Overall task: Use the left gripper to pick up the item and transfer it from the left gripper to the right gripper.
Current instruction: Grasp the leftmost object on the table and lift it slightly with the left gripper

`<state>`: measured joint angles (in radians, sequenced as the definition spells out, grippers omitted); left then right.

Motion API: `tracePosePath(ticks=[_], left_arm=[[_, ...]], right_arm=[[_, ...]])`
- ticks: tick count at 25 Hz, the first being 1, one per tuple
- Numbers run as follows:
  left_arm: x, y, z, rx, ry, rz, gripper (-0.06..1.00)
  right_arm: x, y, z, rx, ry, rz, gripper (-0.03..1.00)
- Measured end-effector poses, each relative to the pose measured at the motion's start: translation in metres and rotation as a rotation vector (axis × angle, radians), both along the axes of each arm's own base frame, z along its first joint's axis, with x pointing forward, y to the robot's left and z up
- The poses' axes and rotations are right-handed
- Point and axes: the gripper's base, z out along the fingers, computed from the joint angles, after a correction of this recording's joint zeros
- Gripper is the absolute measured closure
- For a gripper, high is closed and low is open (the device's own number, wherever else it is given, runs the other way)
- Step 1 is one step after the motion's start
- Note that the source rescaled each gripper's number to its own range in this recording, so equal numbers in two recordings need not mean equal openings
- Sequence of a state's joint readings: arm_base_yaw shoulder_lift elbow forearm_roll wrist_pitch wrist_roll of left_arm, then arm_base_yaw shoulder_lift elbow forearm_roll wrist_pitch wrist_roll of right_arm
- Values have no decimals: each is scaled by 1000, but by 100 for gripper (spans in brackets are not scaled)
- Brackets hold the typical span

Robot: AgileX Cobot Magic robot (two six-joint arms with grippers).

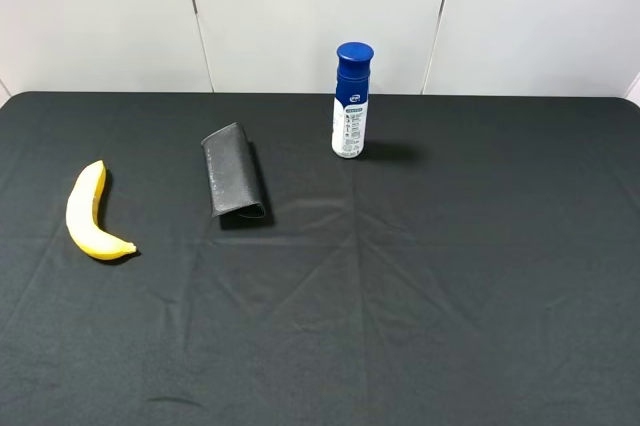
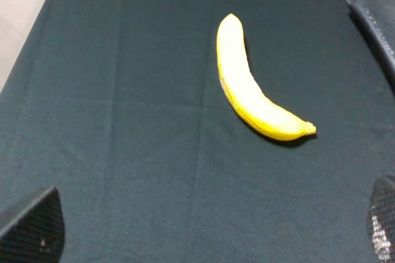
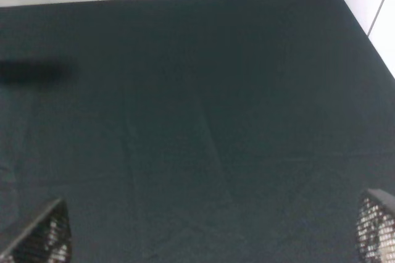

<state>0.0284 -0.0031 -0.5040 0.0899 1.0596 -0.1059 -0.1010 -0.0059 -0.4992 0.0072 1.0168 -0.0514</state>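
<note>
The yellow banana (image 1: 88, 216) lies flat on the black cloth at the left of the table, curved, its yellow stem end toward the front right. No arm shows in the exterior high view. In the left wrist view the banana (image 2: 247, 90) lies ahead of my left gripper (image 2: 203, 232), whose fingertips (image 2: 34, 229) stand wide apart at the frame's corners, open and empty. My right gripper (image 3: 213, 232) is also open and empty over bare cloth, with one fingertip (image 3: 40, 235) at each corner. The banana is out of the right wrist view.
A black folded wallet (image 1: 236, 184) lies right of the banana; its edge shows in the left wrist view (image 2: 379, 22). A white spray bottle with a blue cap (image 1: 351, 101) stands upright at the back middle. The black table cloth (image 1: 450, 296) ends at a white wall behind.
</note>
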Motion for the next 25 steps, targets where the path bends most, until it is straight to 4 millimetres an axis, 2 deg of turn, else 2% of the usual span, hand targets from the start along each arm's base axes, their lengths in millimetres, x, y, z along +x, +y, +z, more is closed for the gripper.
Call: tracePosePath(ticks=[25], left_arm=[[0,0,0,0,0,0,-3]], right_arm=[[0,0,0,0,-1,0,-3]])
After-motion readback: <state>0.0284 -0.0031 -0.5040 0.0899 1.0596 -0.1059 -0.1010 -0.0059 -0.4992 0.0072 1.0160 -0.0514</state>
